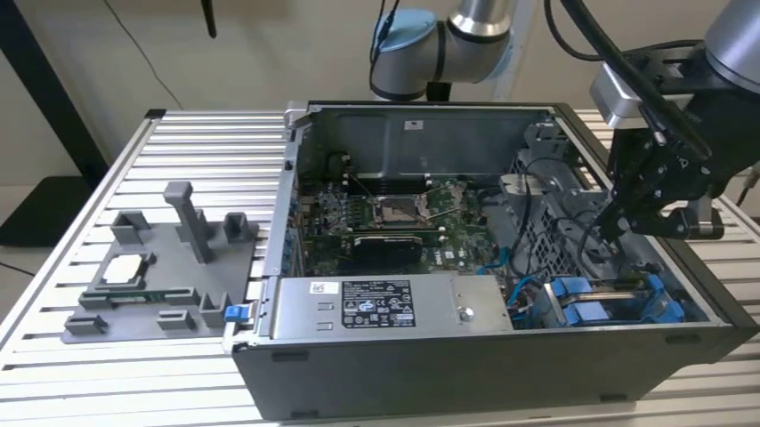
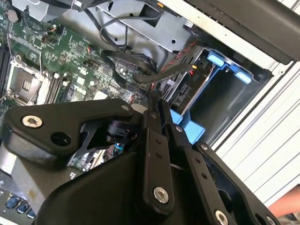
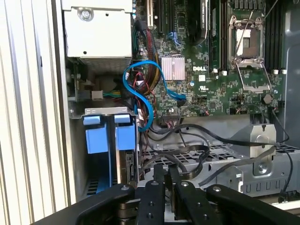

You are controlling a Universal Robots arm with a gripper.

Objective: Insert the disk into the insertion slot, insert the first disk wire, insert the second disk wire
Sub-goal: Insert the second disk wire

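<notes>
Exterior view, scene: a dark computer case (image 1: 475, 374) is lying open on a slatted metal table (image 1: 202, 142), with a grey fixture (image 1: 166, 285) sitting toward the exterior view's left.
Exterior view, tool: the gripper (image 1: 614, 233) is hanging inside the case at the exterior view's right, just above the insertion slot (image 1: 606, 298) with its blue plastic edges.
Second wrist view, task's thing: the disk (image 2: 180, 96) is sitting inside the blue-edged bay, its connector end facing the gripper (image 2: 155, 101). The bay beside it is standing empty.
Second wrist view, wires: a black flat wire (image 2: 154, 75) is lying loose near the fingertips, apart from the disk.
First wrist view, tool state: the fingers (image 3: 159, 180) are standing almost together, and I am seeing nothing pinched between them.
First wrist view, surroundings: a blue cable (image 3: 140, 93) is curling over the bay.
Step in hand, my judgement: the disk is looking seated, so the first disk wire is in hand.
What it calls for, my judgement: taking the plug squarely and lining it up with the disk's port.
</notes>
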